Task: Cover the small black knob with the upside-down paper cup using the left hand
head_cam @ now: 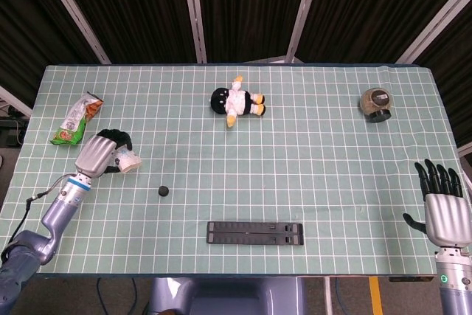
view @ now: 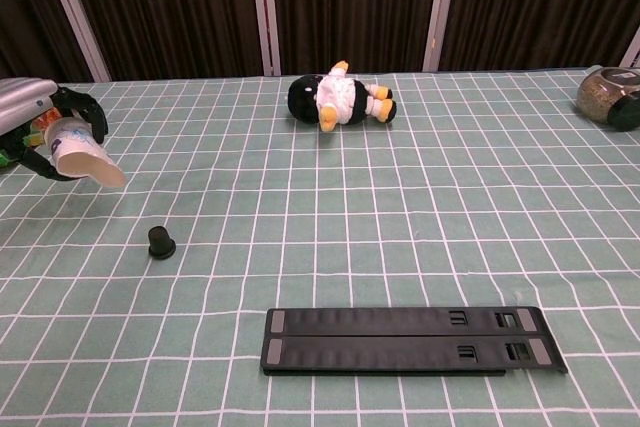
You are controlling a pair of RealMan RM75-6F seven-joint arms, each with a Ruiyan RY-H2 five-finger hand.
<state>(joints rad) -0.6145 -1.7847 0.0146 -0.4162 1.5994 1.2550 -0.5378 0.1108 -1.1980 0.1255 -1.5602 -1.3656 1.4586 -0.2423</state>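
The small black knob (head_cam: 164,191) (view: 161,242) stands on the green checked cloth, left of centre. My left hand (head_cam: 101,153) (view: 35,119) grips the white paper cup (head_cam: 127,161) (view: 80,150) and holds it above the table, up and to the left of the knob. The cup is tilted, its open mouth facing down and to the right. My right hand (head_cam: 442,208) hangs open at the table's near right corner, holding nothing.
A snack bag (head_cam: 76,119) lies behind my left hand. A plush penguin (head_cam: 236,101) lies at centre back, a jar (head_cam: 375,103) at back right. A long black rack (head_cam: 255,232) lies near the front edge.
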